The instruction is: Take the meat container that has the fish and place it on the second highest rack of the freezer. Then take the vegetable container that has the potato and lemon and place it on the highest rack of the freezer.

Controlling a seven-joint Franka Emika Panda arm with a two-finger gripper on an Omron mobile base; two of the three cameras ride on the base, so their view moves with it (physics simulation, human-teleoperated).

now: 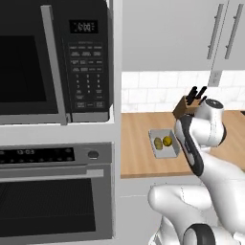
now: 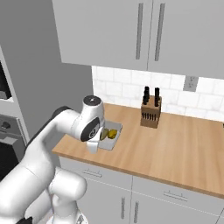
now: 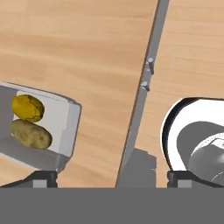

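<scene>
A white robot arm reaches over a wooden table (image 2: 175,140) in a rendered kitchen, its tool (image 3: 111,177) hanging above the table with both dark fingertips set wide apart and nothing between them. Near the table's left end sits one pale grey open container (image 1: 163,143), well apart from the knife block (image 2: 151,113). Inside the container lie one tan-brown potato (image 3: 30,134) and one bright yellow lemon (image 3: 27,108), side by side and touching or nearly so. In the hand view the container lies to the left of the tool's centre, so the tool is beside it rather than over it. This looks like the second half of the task, fetching the vegetable container; whether the fish container is already stored cannot be told. The next move probably calls for shifting the tool sideways over the container's near wall, lowering, and closing on the rim without tipping the two items. One black microwave (image 1: 52,57) sits above one oven (image 1: 52,191) at the left. The knife block holds a few black-handled knives; their exact number is unclear.
</scene>
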